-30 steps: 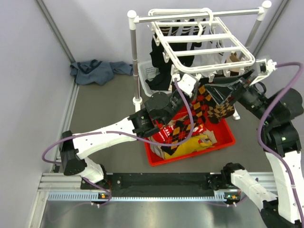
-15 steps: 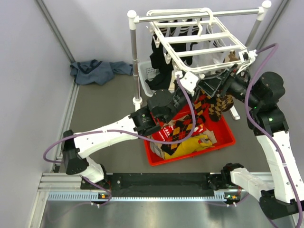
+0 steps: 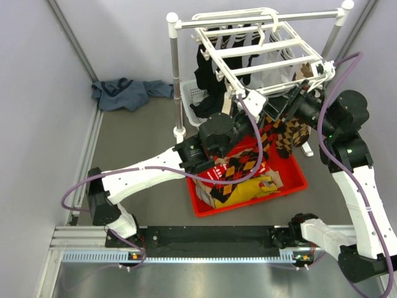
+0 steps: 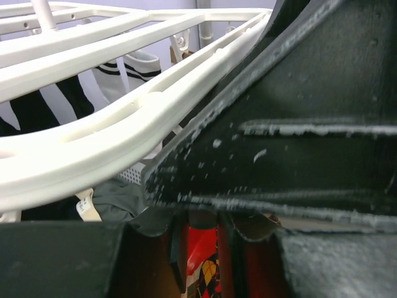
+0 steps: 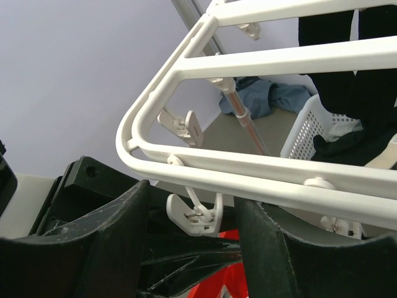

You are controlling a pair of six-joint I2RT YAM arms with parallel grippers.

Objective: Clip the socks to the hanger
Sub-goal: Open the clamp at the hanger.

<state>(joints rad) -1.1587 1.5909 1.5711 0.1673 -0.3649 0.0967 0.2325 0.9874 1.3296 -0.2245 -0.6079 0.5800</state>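
Note:
The white hanger [image 3: 267, 59] hangs from the rod, and its near bar fills the left wrist view [image 4: 93, 149]. My left gripper [image 3: 253, 108] sits just under that bar, shut on the top of a black sock with red and orange diamonds [image 3: 263, 133], which dangles over the tray. Its jaws [image 4: 201, 245] stand narrow in the wrist view. A brown argyle sock [image 3: 291, 136] hangs beside it. My right gripper [image 3: 289, 102] faces the left one, open [image 5: 195, 217], with one white clip [image 5: 197, 214] dangling between its fingers [image 5: 124, 230] and not touching them.
A red tray [image 3: 298, 181] below holds more argyle socks [image 3: 239, 177]. Striped white socks [image 3: 273, 59] and black garments [image 3: 208, 81] hang from the frame. A white post rack [image 3: 175, 74], a white basket [image 3: 195, 99] and a blue cloth [image 3: 127, 93] stand behind.
My right arm moved a little at the hanger's near bar, and its jaws narrowed around a clip. My left gripper shifted a little with the sock. The hanger has tilted.

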